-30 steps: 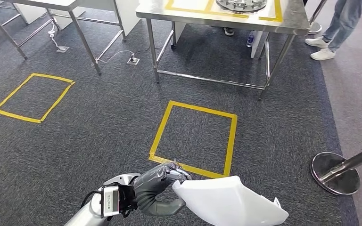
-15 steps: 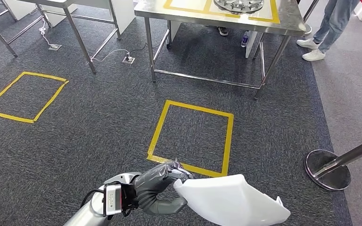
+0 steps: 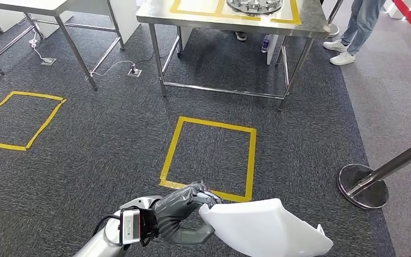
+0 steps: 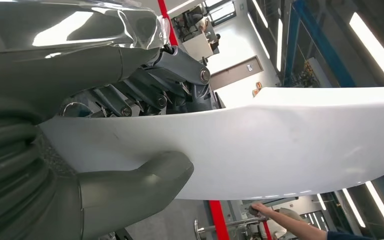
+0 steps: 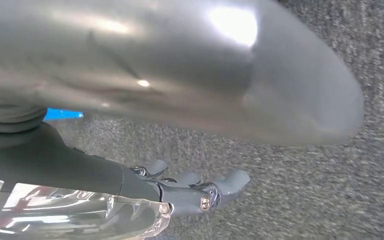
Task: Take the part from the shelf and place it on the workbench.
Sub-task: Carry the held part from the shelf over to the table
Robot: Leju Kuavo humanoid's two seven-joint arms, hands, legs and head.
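At six o'clock, my left hand (image 3: pixel 184 214) grasps the white part (image 3: pixel 265 230); its one-edge hold could slip before reaching the workbench (image 3: pixel 310 16) at twelve.

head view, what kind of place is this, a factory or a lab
Probably a lab or demo hall set up as a factory work cell: steel workbench, yellow tape squares on carpet, a barrier post. The left hand holds a white part.

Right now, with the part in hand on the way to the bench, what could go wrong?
The left hand grips the white part at one end alone, so the long overhang could twist or slip. The stanchion base sits on the right side of the route. The steel workbench already carries a round metal fixture, which narrows the placing spot.
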